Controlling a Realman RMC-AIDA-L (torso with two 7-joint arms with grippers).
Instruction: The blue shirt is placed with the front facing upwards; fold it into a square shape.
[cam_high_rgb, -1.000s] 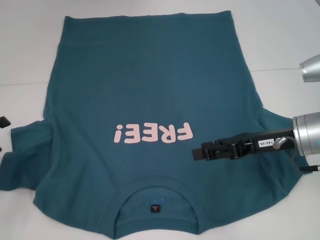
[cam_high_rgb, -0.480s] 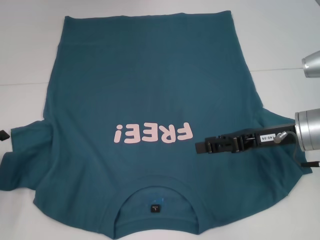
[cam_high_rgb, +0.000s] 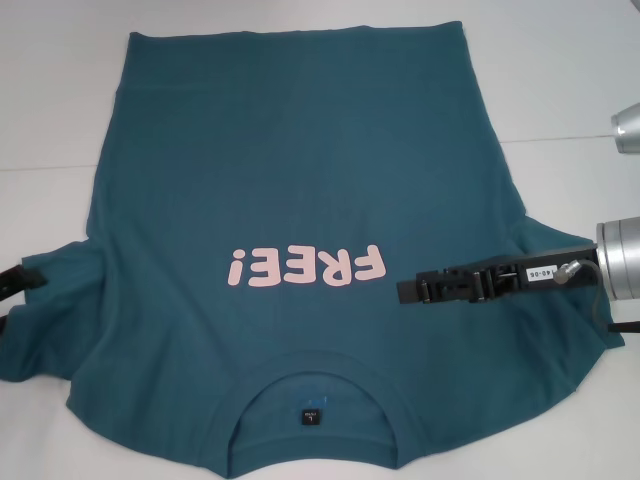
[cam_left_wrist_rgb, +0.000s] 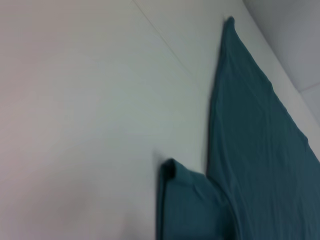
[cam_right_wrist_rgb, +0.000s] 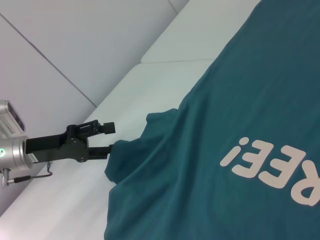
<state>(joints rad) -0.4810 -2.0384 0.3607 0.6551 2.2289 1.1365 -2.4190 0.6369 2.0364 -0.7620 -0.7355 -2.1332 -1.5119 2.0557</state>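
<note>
The blue shirt (cam_high_rgb: 300, 180) lies spread flat on the white table, collar (cam_high_rgb: 312, 372) toward me and the pink "FREE!" lettering (cam_high_rgb: 305, 266) facing up. My left gripper (cam_high_rgb: 12, 283) is at the left edge, at the tip of the crumpled left sleeve (cam_high_rgb: 50, 310). The right wrist view shows this left gripper (cam_right_wrist_rgb: 110, 137) open, its lower finger (cam_right_wrist_rgb: 102, 148) touching the sleeve's edge (cam_right_wrist_rgb: 125, 150). My right gripper (cam_high_rgb: 405, 290) reaches in from the right, low over the chest just right of the lettering. The left wrist view shows the sleeve (cam_left_wrist_rgb: 185, 205) and the shirt's side (cam_left_wrist_rgb: 260, 150).
The white table (cam_high_rgb: 60, 100) shows bare on both sides of the shirt, with a seam line (cam_high_rgb: 570, 137) running across it. A silver segment of the right arm (cam_high_rgb: 628, 128) juts in at the right edge.
The right gripper has drawn back a little to the right over the shirt. The left gripper has come down at the left edge to the left sleeve.
</note>
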